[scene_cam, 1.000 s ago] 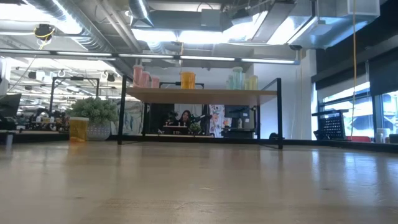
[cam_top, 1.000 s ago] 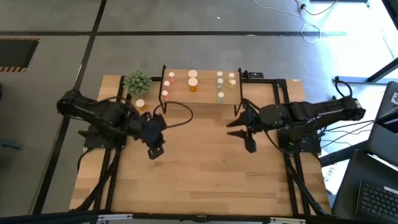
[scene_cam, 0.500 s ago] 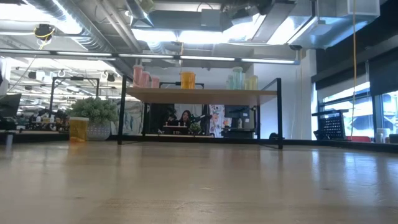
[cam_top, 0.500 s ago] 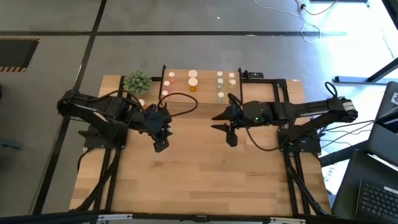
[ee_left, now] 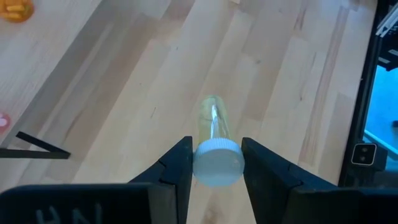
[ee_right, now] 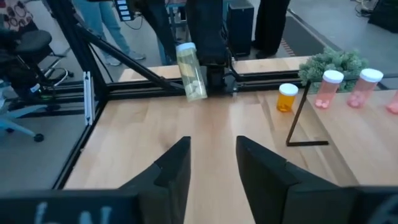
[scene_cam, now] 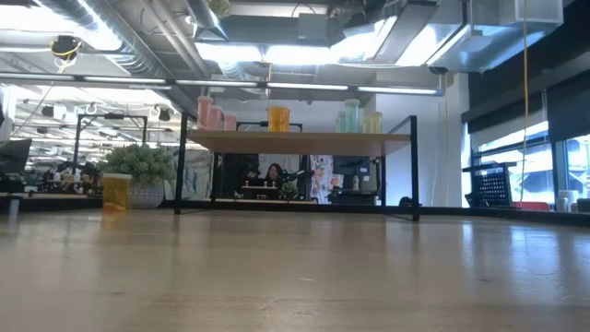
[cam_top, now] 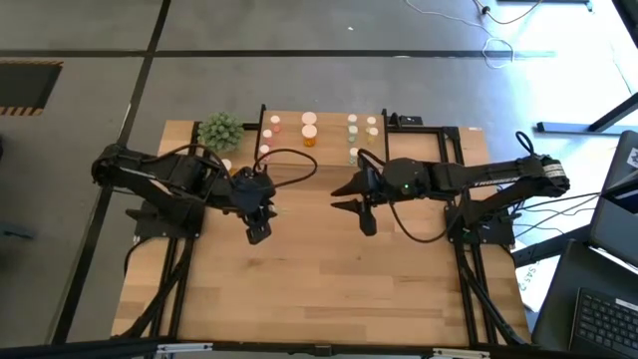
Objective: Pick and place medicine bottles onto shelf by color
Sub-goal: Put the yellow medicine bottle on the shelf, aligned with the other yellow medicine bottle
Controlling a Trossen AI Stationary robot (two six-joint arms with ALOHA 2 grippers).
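While left gripper (ee_left: 214, 163) grips pale bottle (ee_left: 214, 146), right gripper (ee_right: 211, 163) gapes.

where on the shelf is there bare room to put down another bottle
On the shelf, bare board lies between the orange bottle and the pale green bottles. The pink bottles crowd the end by the plant.

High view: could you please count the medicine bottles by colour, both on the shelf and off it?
Pink bottles: 3
Orange bottles: 3
Pale green bottles: 6, counting the one in the left pincer
Total: 12
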